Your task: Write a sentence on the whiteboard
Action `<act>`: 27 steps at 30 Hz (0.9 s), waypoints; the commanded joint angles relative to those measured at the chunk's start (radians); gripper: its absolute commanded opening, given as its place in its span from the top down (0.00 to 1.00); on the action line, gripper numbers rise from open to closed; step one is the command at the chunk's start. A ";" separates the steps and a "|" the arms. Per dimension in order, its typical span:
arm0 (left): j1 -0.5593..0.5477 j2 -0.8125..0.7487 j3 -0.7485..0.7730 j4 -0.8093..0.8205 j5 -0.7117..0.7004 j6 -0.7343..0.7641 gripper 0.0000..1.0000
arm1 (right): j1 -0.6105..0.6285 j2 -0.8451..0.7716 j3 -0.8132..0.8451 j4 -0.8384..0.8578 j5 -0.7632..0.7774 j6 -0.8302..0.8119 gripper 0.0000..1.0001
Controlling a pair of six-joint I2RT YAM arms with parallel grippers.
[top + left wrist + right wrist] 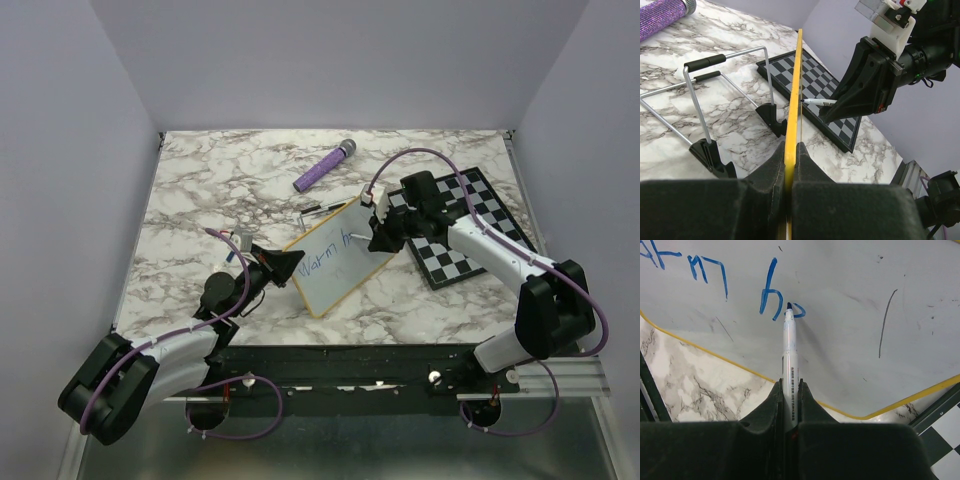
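Whiteboard (340, 275) at mid-table (200, 200) — chessboard (452, 262) to its right.
The whiteboard is held tilted, its left edge clamped in the left gripper (790, 150). A wire stand (705, 62) is set just behind it, a microphone (325, 167) farther back. The marker (789, 355), pinched in the right gripper (789, 390), is set tip-first on the board's face — at the end of the written words (710, 275).

Sentence (715, 275): first letters run off the upper left edge of the right wrist view.
Whiteboard (799, 75): edge-on in the left wrist view, writing face unseen.
Marker (789, 340): lower barrel buried in the right gripper (789, 387); barrel print too small to read.
Chessboard (450, 265): partly covered by the right arm, top view.
Purple glittery cylinder (660, 17): cropped at the upper left corner, left wrist view.
Wire stand (705, 62): rods run off the left edge.
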 commanded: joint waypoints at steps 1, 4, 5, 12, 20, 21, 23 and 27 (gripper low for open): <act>-0.006 -0.004 -0.004 -0.019 0.035 0.033 1.00 | 0.008 0.022 0.027 -0.046 -0.026 -0.041 0.99; -0.006 -0.008 -0.002 -0.026 0.032 0.039 1.00 | 0.008 0.034 0.030 -0.074 -0.022 -0.054 1.00; -0.006 -0.007 -0.001 -0.026 0.032 0.039 1.00 | 0.008 0.037 0.032 -0.086 -0.023 -0.058 0.99; -0.006 -0.008 -0.001 -0.028 0.031 0.042 1.00 | 0.008 0.053 0.038 -0.110 -0.002 -0.065 0.99; -0.006 -0.007 0.001 -0.029 0.032 0.043 1.00 | 0.000 0.025 0.037 -0.045 0.109 0.004 1.00; -0.004 -0.007 0.003 -0.029 0.032 0.043 1.00 | -0.002 0.019 0.035 -0.038 0.110 0.008 1.00; -0.006 -0.002 0.003 -0.028 0.032 0.043 1.00 | -0.005 -0.001 0.032 -0.018 0.109 0.016 1.00; -0.004 -0.001 -0.001 -0.022 0.035 0.040 1.00 | -0.006 -0.038 0.030 -0.002 0.086 0.022 0.99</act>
